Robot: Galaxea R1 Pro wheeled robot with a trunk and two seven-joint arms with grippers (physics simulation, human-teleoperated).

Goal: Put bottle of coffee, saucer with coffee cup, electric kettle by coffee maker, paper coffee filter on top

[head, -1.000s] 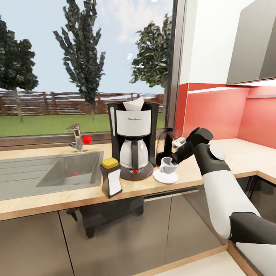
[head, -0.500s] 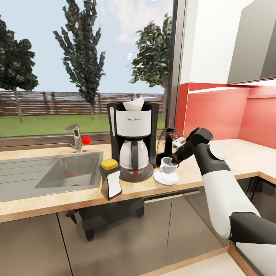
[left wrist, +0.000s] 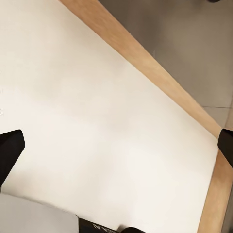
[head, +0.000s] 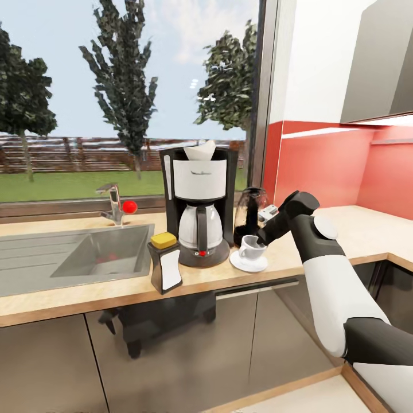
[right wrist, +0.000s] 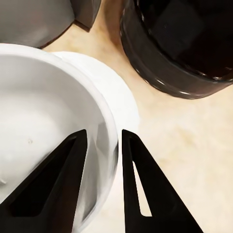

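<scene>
The black and white coffee maker (head: 198, 212) stands on the wooden countertop (head: 355, 235) with a paper filter (head: 201, 152) on its top. A coffee bottle (head: 164, 263) with a yellow lid stands at its front left. To its right, the white coffee cup (head: 249, 246) sits on the white saucer (head: 248, 264), and the dark electric kettle (head: 248, 213) stands just behind them. My right gripper (head: 263, 237) is shut on the coffee cup's rim (right wrist: 104, 160), one finger (right wrist: 53, 189) inside and the other outside. My left gripper (left wrist: 116, 145) hangs open over the floor.
A steel sink (head: 97, 255) with a faucet (head: 115, 203) lies left of the bottle. A window runs behind the counter, a red backsplash (head: 327, 166) and an upper cabinet (head: 378, 63) are to the right. The counter turns a corner at the far right.
The whole head view has shifted slightly, so the camera moved. My right gripper stays on the cup's rim over the saucer.
</scene>
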